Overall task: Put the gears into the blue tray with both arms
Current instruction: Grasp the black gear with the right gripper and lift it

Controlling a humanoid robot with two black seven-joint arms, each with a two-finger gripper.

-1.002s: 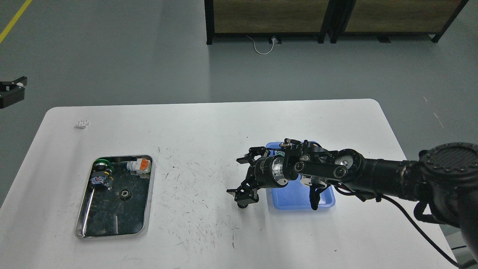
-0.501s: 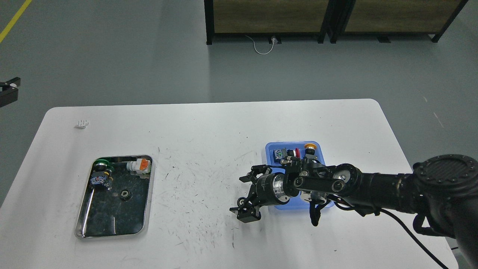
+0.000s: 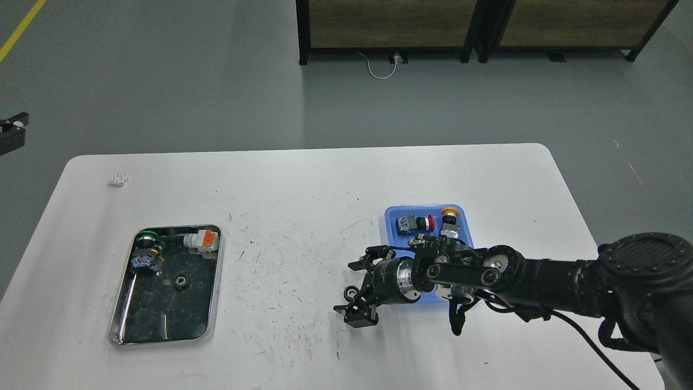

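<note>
One gear (image 3: 182, 282) lies on the dark floor of the silver metal tray (image 3: 214, 303) at the left. A second gear (image 3: 352, 293) lies on the white table just left of the blue tray (image 3: 389, 218). My right gripper (image 3: 355, 290) reaches in from the right, low over the table, open, with its fingers (image 3: 361, 264) spread either side of that second gear. The right arm covers the near part of the blue tray. Only a black piece of my left gripper (image 3: 12, 134) shows at the left edge, off the table.
The blue tray holds a red-capped switch (image 3: 414, 222) and a yellow-capped switch (image 3: 448, 216). The silver tray holds a green-capped switch (image 3: 146, 238) with a blue end (image 3: 143, 261) and an orange-and-white part (image 3: 202, 239). A small white piece (image 3: 118, 179) lies at the table's far left.
My right arm has dropped toward the table's near side, uncovering the blue tray's far end and its switches. The gear now shows between the open fingers. The left gripper has drawn back toward the left edge.
</note>
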